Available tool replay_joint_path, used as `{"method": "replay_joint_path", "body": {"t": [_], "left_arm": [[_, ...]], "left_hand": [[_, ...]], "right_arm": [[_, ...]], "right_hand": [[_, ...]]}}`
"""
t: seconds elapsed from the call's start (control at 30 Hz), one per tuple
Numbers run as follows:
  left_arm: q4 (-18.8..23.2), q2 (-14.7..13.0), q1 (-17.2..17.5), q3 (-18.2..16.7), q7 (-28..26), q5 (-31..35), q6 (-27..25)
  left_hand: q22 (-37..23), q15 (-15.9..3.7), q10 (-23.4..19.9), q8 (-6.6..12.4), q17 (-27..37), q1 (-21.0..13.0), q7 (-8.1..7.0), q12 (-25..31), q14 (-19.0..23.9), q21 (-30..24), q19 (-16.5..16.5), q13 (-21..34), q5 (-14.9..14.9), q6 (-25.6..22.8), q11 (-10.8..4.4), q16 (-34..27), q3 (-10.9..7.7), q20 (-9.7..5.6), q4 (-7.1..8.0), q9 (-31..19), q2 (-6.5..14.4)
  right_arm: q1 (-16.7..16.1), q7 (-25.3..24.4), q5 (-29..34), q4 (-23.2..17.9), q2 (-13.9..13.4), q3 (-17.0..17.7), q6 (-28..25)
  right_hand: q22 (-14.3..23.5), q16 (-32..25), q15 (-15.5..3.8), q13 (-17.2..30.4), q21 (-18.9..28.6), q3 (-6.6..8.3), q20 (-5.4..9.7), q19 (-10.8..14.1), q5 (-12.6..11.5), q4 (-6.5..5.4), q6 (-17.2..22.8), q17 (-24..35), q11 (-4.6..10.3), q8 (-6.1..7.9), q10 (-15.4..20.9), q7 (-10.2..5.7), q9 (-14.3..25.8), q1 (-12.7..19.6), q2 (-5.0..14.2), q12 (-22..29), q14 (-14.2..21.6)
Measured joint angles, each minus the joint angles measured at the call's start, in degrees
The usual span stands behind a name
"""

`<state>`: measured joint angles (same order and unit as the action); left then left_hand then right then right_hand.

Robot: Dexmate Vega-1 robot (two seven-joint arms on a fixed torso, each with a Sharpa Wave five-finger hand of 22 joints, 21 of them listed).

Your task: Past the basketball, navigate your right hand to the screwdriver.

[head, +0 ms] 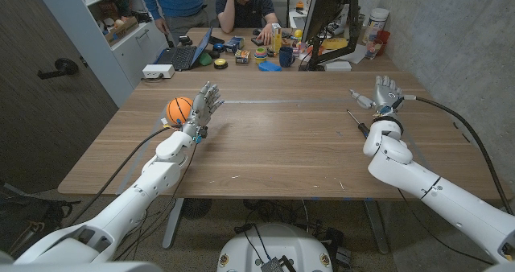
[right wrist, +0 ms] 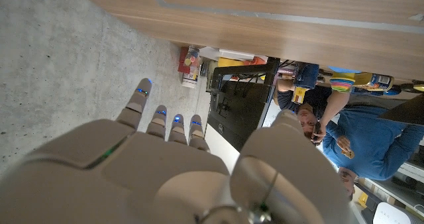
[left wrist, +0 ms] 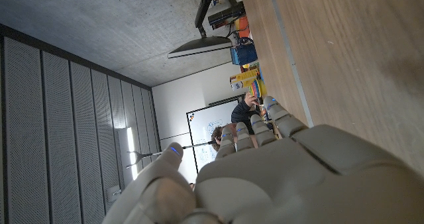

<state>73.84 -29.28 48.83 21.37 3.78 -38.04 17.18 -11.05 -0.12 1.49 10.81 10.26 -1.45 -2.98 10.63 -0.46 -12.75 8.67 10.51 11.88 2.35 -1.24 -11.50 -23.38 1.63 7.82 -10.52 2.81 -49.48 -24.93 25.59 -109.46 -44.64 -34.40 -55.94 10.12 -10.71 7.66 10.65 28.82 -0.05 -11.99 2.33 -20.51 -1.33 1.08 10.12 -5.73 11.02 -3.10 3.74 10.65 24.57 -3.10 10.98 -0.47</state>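
Your right hand (head: 387, 92) hovers unclenched near the table's far right edge (head: 426, 91), beside the screwdriver (head: 357, 120). Your left hand (head: 206, 105), fingers spread and holding nothing, stands by the basketball (head: 179, 109). Bare wood lies between them.

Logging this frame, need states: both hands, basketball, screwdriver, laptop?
Left hand: fingers spread, holding nothing, beside the basketball.
Right hand: fingers spread, holding nothing, next to the screwdriver.
Basketball: resting on the table, not gripped.
Screwdriver: lying flat on the table, not gripped.
Laptop: lid open, at the far edge of the table.
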Motion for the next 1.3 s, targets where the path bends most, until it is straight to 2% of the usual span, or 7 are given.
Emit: {"method": "replay_joint_path", "body": {"t": [0.13,0.43,0.7,0.83,1.0,1.17,1.3], "left_arm": [[0.1,0.0,0.1,0.0,-0.1,0.0,0.0],[0.6,-0.3,0.5,-0.2,-0.3,0.0,0.0],[1.0,-0.4,0.8,-0.2,-0.5,0.0,0.1],[1.2,-0.5,0.9,-0.3,-0.6,0.0,0.2],[1.4,-0.5,1.1,-0.3,-0.7,0.0,0.3],[1.5,-0.5,1.2,-0.4,-0.7,0.0,0.4],[1.6,-0.5,1.3,-0.4,-0.7,0.0,0.5]], "left_hand": [[0.0,0.0,0.0,0.0,0.0,0.0,0.0,0.0,0.0,0.0,0.0,0.0,0.0,0.0,0.0,0.0,0.0,0.0,0.0,0.0,0.0],[0.0,0.0,0.0,0.0,0.0,0.2,0.0,0.0,0.0,0.0,0.0,0.0,0.0,0.0,0.0,0.0,0.24,0.0,0.24,0.0,-0.2],[0.0,0.0,0.0,0.0,0.0,0.2,0.0,0.0,0.0,0.0,0.0,0.0,0.0,0.0,0.0,0.0,0.51,0.0,0.32,0.0,-0.2],[0.0,0.0,0.0,0.0,0.0,0.2,0.0,0.0,0.0,0.0,0.0,0.0,0.0,0.0,0.0,0.0,0.73,0.0,0.24,0.0,-0.2],[0.0,0.0,0.0,0.0,0.0,0.3,0.0,0.0,0.0,0.0,0.0,0.0,0.0,0.0,0.0,0.0,0.88,0.0,0.39,0.0,-0.3],[0.0,0.0,0.0,0.0,0.0,0.5,0.0,0.0,0.0,0.0,0.0,0.0,0.0,0.0,0.0,0.0,0.88,0.0,0.39,0.0,-0.5],[0.0,0.0,0.0,0.0,0.0,0.5,0.0,0.0,0.0,0.3,0.0,0.0,0.0,0.0,0.0,0.0,1.12,0.0,0.62,0.0,-0.5]], "right_arm": [[1.0,0.8,-0.4,-0.3,-0.8,-1.3,-0.5],[2.7,4.6,-3.1,-0.7,-2.1,-3.4,-3.5],[3.9,6.4,-5.3,-1.0,-3.2,-4.8,-5.0],[4.7,7.4,-6.2,-1.1,-4.0,-5.7,-5.5],[5.7,8.4,-6.9,-1.2,-4.8,-6.8,-6.1],[6.4,9.5,-7.8,-1.4,-5.3,-7.7,-6.8],[7.0,10.0,-8.4,-1.6,-5.7,-8.3,-7.3]], "right_hand": [[-0.2,-0.6,-0.69,0.0,0.0,-0.24,0.17,2.3,-0.4,0.24,0.6,0.0,0.51,0.29,0.6,-0.06,0.0,0.8,0.31,0.0,1.1],[-0.3,-1.4,-1.55,-0.3,0.7,-0.63,0.13,11.1,-1.7,1.1,3.2,-0.3,1.25,0.29,3.6,-0.35,0.0,3.4,0.99,0.3,5.5],[-0.5,-1.9,-2.89,-0.3,0.4,-1.9,0.11,19.0,-2.7,2.37,7.5,-0.3,2.32,0.74,8.4,1.9,-0.3,6.0,0.48,0.8,10.6],[-0.8,-1.9,-3.79,-0.3,0.4,-2.16,0.95,24.5,-3.4,3.4,8.3,-0.3,2.53,0.74,9.6,1.88,-0.3,8.2,0.7,0.8,12.6],[-0.8,-1.9,-5.11,-0.3,0.0,-2.06,2.29,28.0,-3.9,4.43,10.0,-0.3,2.96,0.74,11.7,1.43,-0.2,10.8,1.04,0.8,14.7],[-0.8,-2.3,-6.78,-0.3,-0.8,-2.54,4.66,32.3,-4.3,5.05,13.6,-0.2,3.16,1.31,16.2,0.89,-0.1,12.2,0.91,1.2,18.9],[-0.8,-2.3,-7.64,-0.1,-1.9,-3.4,5.45,34.3,-4.5,5.06,17.4,-0.5,3.38,2.13,20.5,0.3,-0.1,12.4,1.13,2.2,21.5]]}}
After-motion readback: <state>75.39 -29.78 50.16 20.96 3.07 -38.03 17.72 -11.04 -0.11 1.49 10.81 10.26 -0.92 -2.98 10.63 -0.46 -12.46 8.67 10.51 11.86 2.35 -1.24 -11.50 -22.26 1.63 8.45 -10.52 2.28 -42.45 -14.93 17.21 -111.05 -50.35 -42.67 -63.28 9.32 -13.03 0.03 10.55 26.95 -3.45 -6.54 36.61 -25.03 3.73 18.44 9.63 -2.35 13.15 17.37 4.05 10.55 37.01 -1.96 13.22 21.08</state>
